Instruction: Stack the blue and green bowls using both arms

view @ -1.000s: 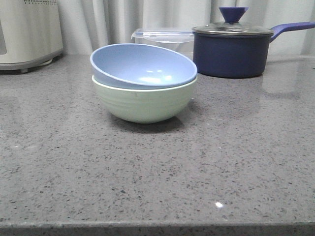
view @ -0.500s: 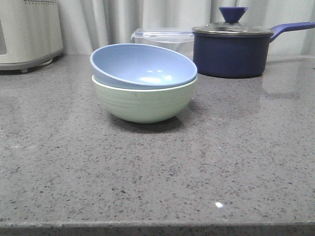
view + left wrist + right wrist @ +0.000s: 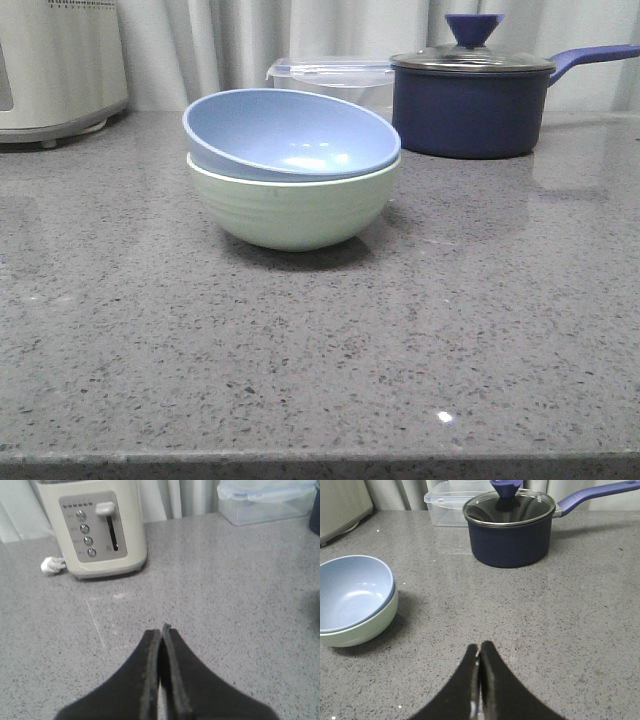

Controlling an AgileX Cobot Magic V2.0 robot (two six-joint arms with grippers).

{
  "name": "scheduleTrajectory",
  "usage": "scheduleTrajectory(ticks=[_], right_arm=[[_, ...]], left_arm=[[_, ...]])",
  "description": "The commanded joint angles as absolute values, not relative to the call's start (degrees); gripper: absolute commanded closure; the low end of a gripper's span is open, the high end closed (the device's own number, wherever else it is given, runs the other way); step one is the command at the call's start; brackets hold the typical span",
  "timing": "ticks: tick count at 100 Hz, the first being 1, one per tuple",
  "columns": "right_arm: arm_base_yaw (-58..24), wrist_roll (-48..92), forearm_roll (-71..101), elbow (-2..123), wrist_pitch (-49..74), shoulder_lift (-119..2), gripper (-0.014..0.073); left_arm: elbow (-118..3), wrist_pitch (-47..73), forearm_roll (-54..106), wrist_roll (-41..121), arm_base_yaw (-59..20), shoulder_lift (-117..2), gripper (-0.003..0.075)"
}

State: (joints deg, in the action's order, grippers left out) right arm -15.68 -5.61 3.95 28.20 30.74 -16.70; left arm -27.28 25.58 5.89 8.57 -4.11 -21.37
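Observation:
The blue bowl [image 3: 290, 135] sits tilted inside the green bowl [image 3: 292, 210] on the grey counter in the front view. Both also show in the right wrist view, the blue bowl [image 3: 350, 592] nested in the green bowl [image 3: 367, 627]. My right gripper [image 3: 479, 648] is shut and empty, over bare counter well apart from the bowls. My left gripper [image 3: 161, 631] is shut and empty over bare counter; only the edge of a bowl shows at the right of its view. Neither gripper shows in the front view.
A dark navy lidded saucepan [image 3: 470, 105] and a clear lidded box [image 3: 335, 80] stand behind the bowls. A cream toaster [image 3: 55, 65] stands at the back left; it also shows in the left wrist view [image 3: 97, 527]. The counter's front edge [image 3: 320, 462] runs along the bottom.

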Motion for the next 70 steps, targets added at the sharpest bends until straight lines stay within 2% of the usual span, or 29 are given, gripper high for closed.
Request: scheduleTrajectory(ticks=[1,48,70], right_arm=[[-15.25,-4.98,3.65,29.66,25.89,-17.12,0.0602],[-15.25,-4.98,3.65,29.66,25.89,-17.12,0.0602],[-15.25,-4.98,3.65,29.66,25.89,-17.12,0.0602]], left_arm=[[-27.24,19.82,6.08,8.27,-3.68,-19.73,0.0741],[-6.17,0.0,6.08,8.27,-3.68,-5.69,0.0741],[1.28,-5.23,6.08,8.27,-3.68,-0.77,0.0741]])
